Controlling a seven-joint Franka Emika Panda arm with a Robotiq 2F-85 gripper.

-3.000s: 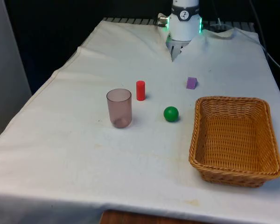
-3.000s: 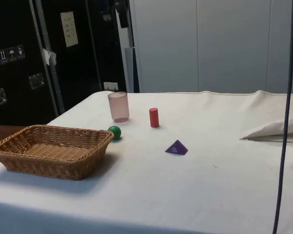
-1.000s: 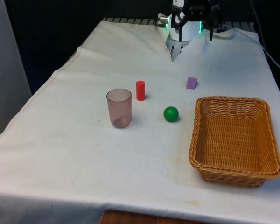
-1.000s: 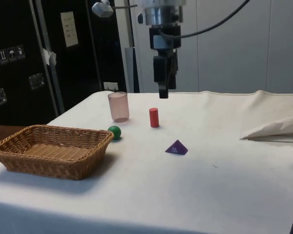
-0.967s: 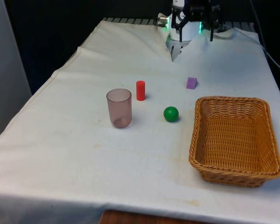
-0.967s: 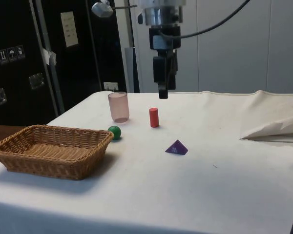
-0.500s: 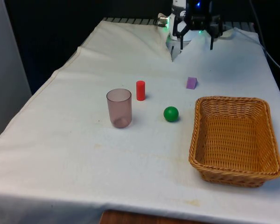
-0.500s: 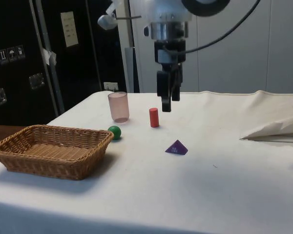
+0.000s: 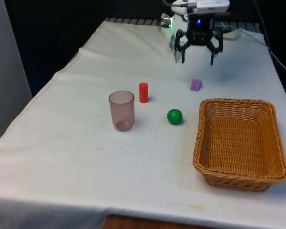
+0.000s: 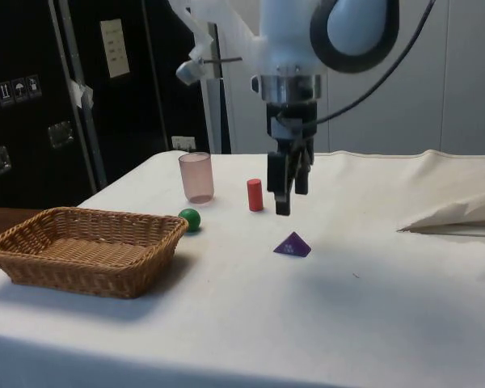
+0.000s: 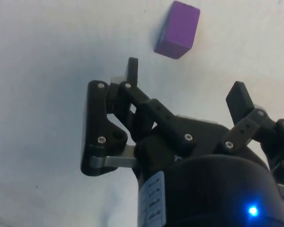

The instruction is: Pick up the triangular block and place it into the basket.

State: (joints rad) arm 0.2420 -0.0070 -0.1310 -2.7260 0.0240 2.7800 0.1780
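The purple triangular block (image 9: 196, 85) lies on the white cloth just behind the basket's far left corner; it also shows as a small purple wedge (image 10: 293, 245) in the side view and a purple block (image 11: 177, 30) in the wrist view. My gripper (image 9: 198, 60) hangs open above the cloth, a little behind the block and apart from it; the side view places my gripper (image 10: 288, 198) above and slightly behind the block. Nothing sits between the fingers (image 11: 132, 69). The woven wicker basket (image 9: 199, 143) stands empty at the front view's right.
A red cylinder (image 9: 143, 92), a translucent pink cup (image 9: 122, 110) and a green ball (image 9: 174, 116) stand to the front view's left of the block. A fold of cloth (image 10: 453, 212) rises at the far end of the table.
My gripper has come down from high at the table's far end and moved towards the purple block, staying open. No object has moved.
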